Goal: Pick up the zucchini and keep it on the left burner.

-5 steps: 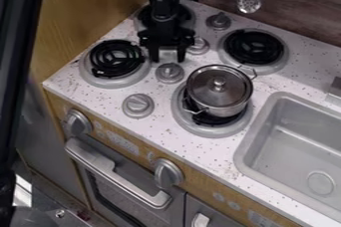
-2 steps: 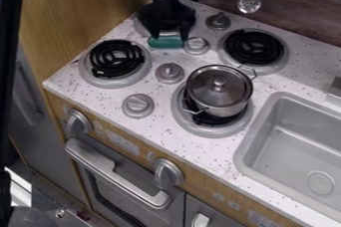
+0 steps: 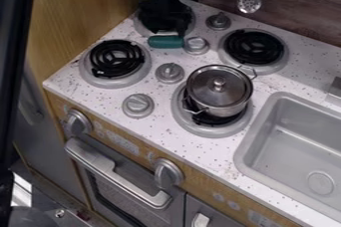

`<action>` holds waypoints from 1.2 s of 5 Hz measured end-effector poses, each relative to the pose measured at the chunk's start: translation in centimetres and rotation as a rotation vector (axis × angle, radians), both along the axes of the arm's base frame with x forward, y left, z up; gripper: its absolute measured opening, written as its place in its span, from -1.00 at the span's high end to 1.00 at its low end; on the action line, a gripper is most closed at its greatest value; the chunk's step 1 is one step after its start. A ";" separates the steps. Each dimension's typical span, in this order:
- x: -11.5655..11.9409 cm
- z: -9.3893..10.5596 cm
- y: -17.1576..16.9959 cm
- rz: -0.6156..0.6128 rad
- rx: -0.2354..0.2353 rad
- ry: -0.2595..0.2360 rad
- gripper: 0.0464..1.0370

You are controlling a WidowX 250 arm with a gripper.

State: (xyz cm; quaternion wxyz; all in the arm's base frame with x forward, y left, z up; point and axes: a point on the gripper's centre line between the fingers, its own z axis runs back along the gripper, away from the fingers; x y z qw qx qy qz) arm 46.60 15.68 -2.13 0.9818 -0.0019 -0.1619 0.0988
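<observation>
Speckled stovetop (image 3: 96, 94), wood panel (image 3: 70, 17) along its left edge. Camera view: zucchini (image 3: 166, 42) lies near the back-left corner, by the rim of the back-left burner (image 3: 139, 26), right end just beside a knob (image 3: 196, 45). Claw (image 3: 166, 32) is down right behind it, dark on dark. Can't tell how far open it is or whether it has hold of the zucchini.

Risks, my read:
- Claw seems about centred on its length; an off-centre grip could let the zucchini pivot or slip on lift.
- Knob so close: a sideways pull could snag it.
- Smooth round body may roll if nudged rather than pinched.
- Target is probably the left burner (image 3: 116, 59) near the front-left corner; raised coil is uneven, so a drop could roll off. Release low.
</observation>
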 end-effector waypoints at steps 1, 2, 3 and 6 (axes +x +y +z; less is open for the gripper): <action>-0.1 -1.2 0.8 -0.031 0.006 0.022 -0.93; -0.6 -2.1 1.6 -0.022 0.000 0.040 -0.93; -1.1 -2.5 1.4 -0.027 -0.004 0.062 -0.93; -1.7 -3.7 -0.8 -0.053 -0.048 0.094 -0.33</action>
